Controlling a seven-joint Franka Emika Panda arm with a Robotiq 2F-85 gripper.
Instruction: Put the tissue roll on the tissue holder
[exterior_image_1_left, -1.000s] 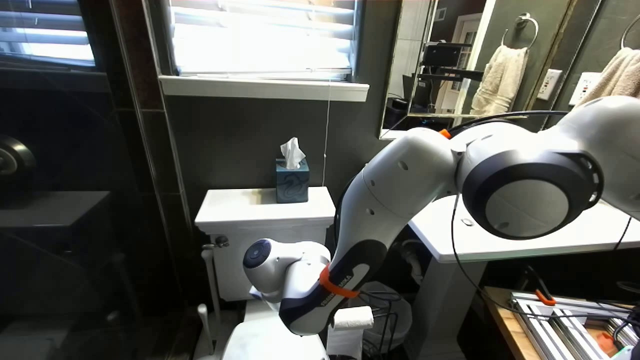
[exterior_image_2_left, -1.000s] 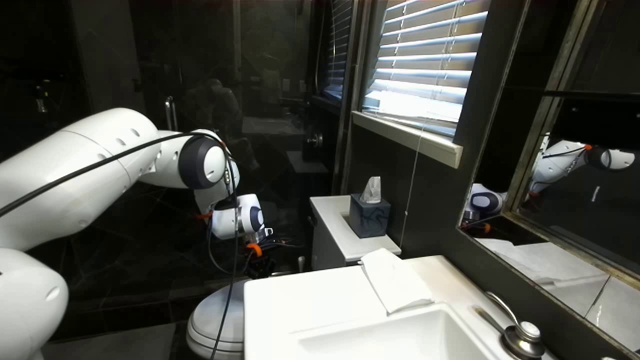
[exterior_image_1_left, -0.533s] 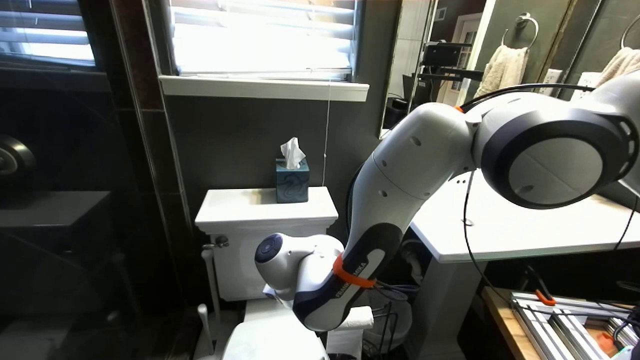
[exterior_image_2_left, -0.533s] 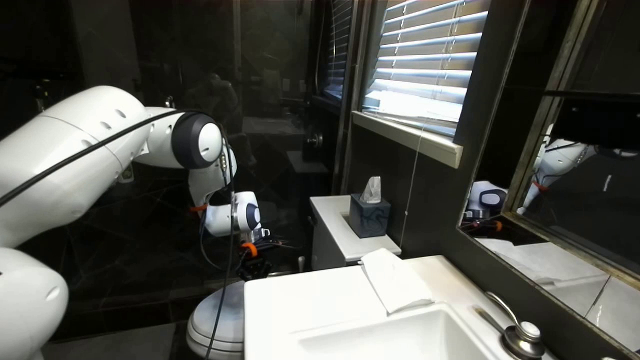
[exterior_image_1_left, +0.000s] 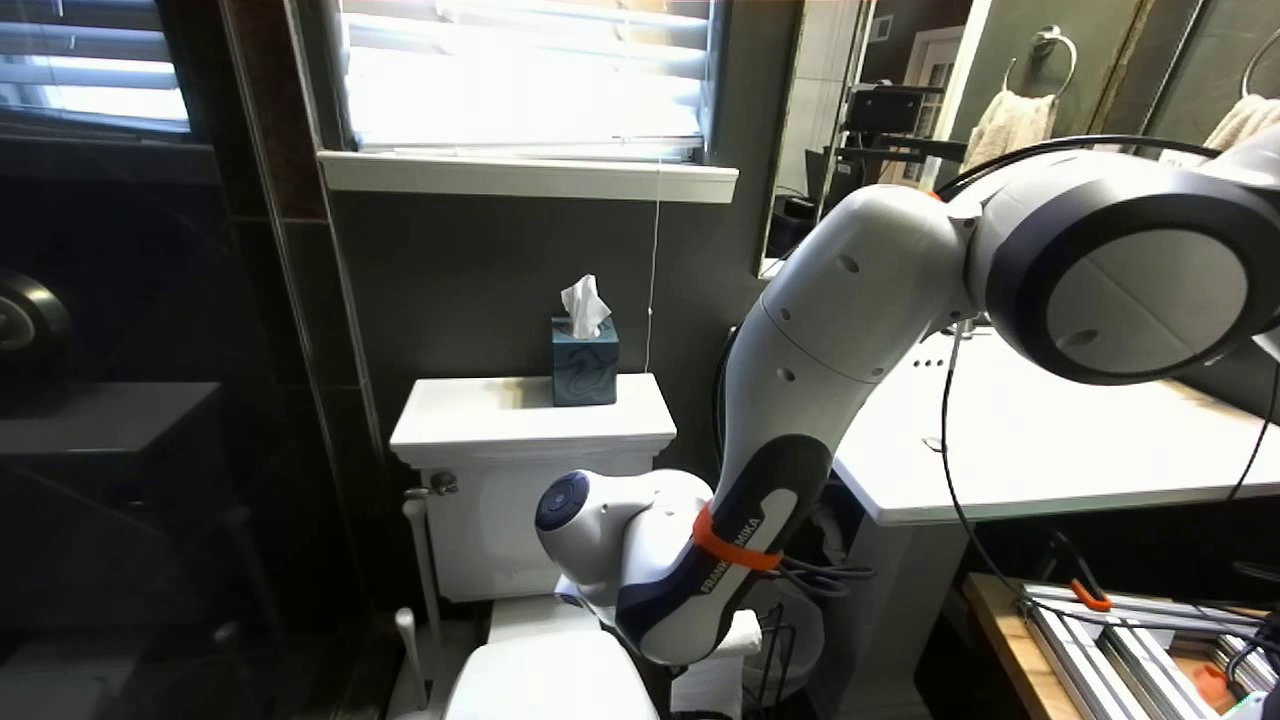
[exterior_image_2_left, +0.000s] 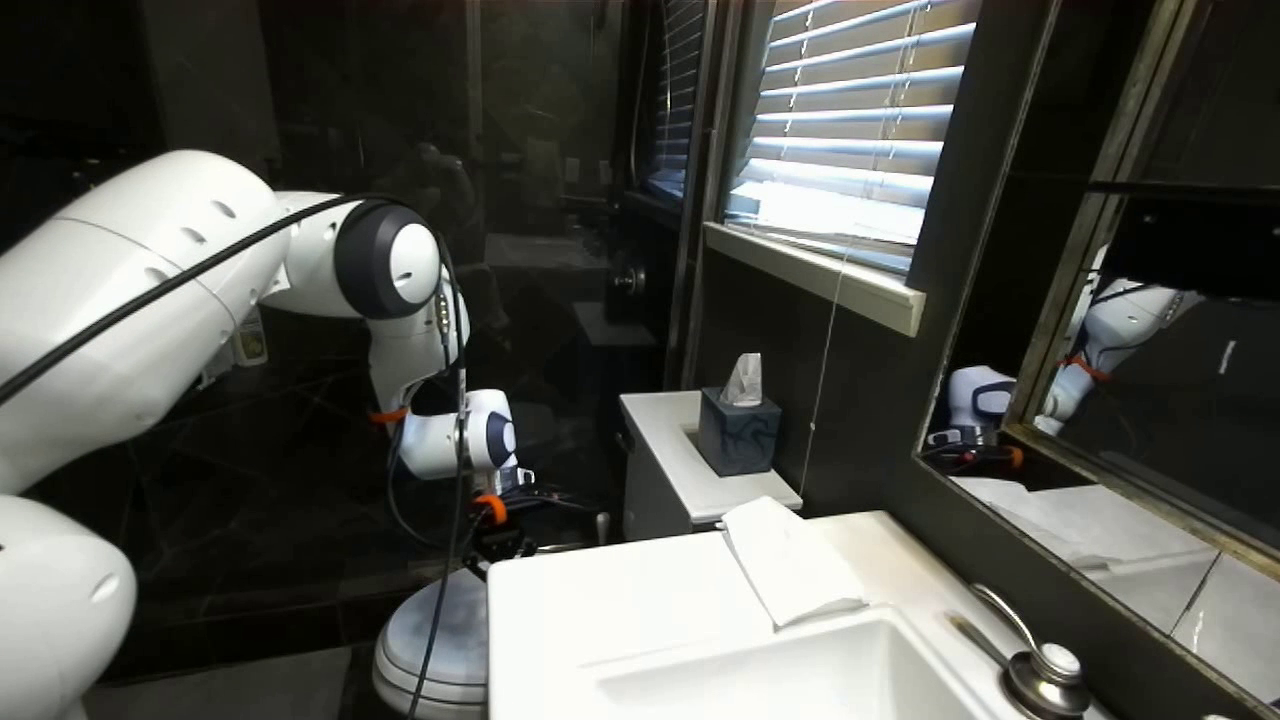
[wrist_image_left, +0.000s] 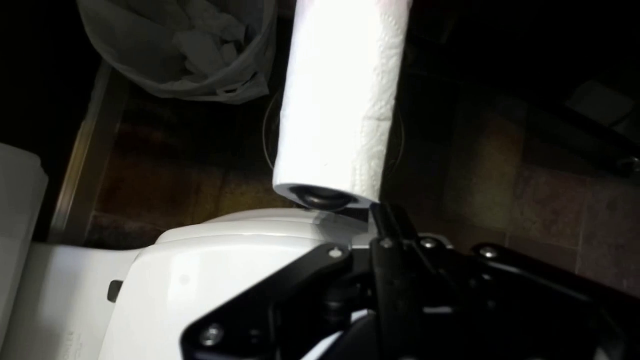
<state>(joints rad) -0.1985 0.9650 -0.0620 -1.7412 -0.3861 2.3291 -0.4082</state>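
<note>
White, cylindrical, embossed roll of toilet paper (wrist_image_left: 340, 100) lies on its side in the wrist view, hollow core turned toward the claw. Inside the core, a dark, rounded, glossy end, apparently the tissue holder (wrist_image_left: 322, 197); roll sits around it, how far along I cannot tell. Black metal claw (wrist_image_left: 392, 212) comes in from the bottom edge, fingers drawn together, narrow, tips right at the corner of the roll's near end. Touching or just short of it: cannot tell. Glossy white toilet lid (wrist_image_left: 200, 290) close beside that same end. Bin lined with a white plastic bag (wrist_image_left: 125, 55), crumpled paper in it, upper left. In an exterior view the white, jointed robot arm (exterior_image_1_left: 840, 310), orange band (exterior_image_1_left: 735, 545) round it, covers much of the roll; one end shows, a white sheet (exterior_image_1_left: 708, 690) hanging below. Claw itself is behind the arm there. Blue-grey, square tissue box (exterior_image_1_left: 585, 372), white tissue (exterior_image_1_left: 586, 308) poking from its top, stands upright on the white tank top (exterior_image_1_left: 470, 415), well apart from the claw. Folded white paper (exterior_image_2_left: 790, 560) lies on the white sink counter (exterior_image_2_left: 600, 610), near a metal faucet (exterior_image_2_left: 1045, 685).
</note>
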